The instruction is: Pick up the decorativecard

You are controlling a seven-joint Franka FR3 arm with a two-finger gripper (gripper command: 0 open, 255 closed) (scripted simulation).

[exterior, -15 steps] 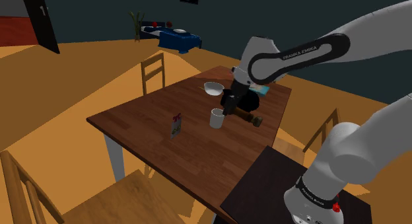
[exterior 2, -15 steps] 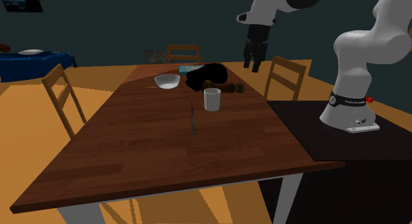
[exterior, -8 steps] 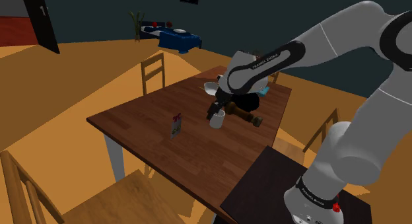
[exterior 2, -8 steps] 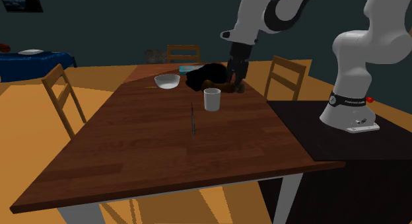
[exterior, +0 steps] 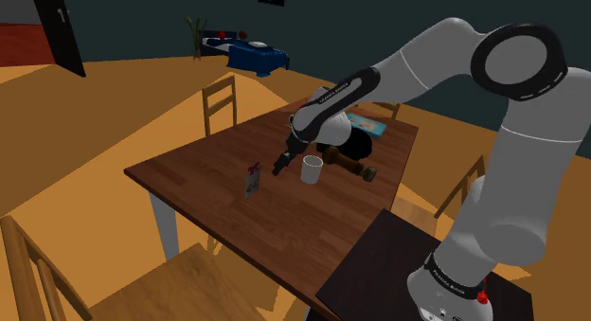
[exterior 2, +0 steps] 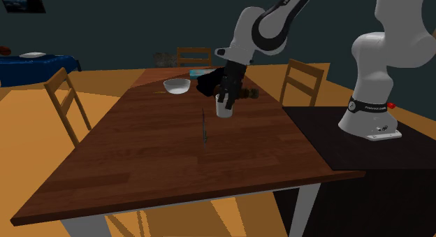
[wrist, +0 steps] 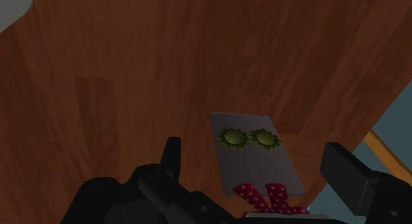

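Early stage, nothing is grasped. The card (exterior: 251, 181) stands on the table (exterior: 194, 163) untouched, about mid-table. In the shoulder view it is left of the mug (exterior: 311, 169). In the second exterior view it is nearer than the mug and shows as a thin sliver (exterior 2: 203, 127).

The gripper (exterior: 281, 165) hangs low over the table between mug and card, close beside the mug and apart from the card. In the second exterior view it sits in front of the mug (exterior 2: 223, 111). The claw is wide. In the wrist view the fingers stand far apart and the card (wrist: 254, 153) shows in the gap of the gripper (wrist: 256, 164), but neither finger touches it.

Left to do, by my judgement: close the remaining gap, straddle the card, pinch it across its thin faces, lift.

Orientation: the card stands upright on its bottom edge, long axis vertical. It is edge-on to the second exterior view, so its plane runs near-far there. The printed face turns toward the shoulder camera. The wrist view shows two green blobs on that face and a red dotted shape near the fingers.

A bowl (exterior 2: 177, 85) sits at the far end, out of the way.
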